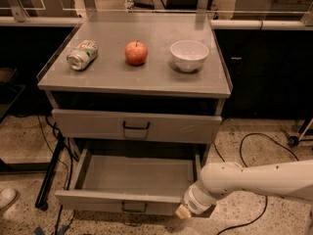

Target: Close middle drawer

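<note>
a grey metal cart point(132, 80) stands on a speckled floor point(254, 131), and on its flat top sit three things in a row: a drink can point(82, 55) lying on its side at the left, a red apple point(136, 53) in the middle, and a white bowl point(189, 55) upright at the right, each apart from the others. under the top is a dark gap, then the upper drawer point(88, 124), which is shut flush with a dark wire handle point(136, 127) at its centre. below it the middle drawer point(137, 173) is pulled well out toward the camera, its shallow grey tray open to view and nothing showing inside; its small pull handle point(133, 208) sits at the centre of the flat front. the white arm point(259, 180) reaches in from the right edge, low across the view, and the gripper point(184, 210) is at the right end of the drawer's front, its pale tip right at the front panel near the corner. whether the gripper is open or closed cannot be told from here, nor whether it has hold of anything. dark cables point(244, 148) trail over the floor to the right of the cart.
</note>
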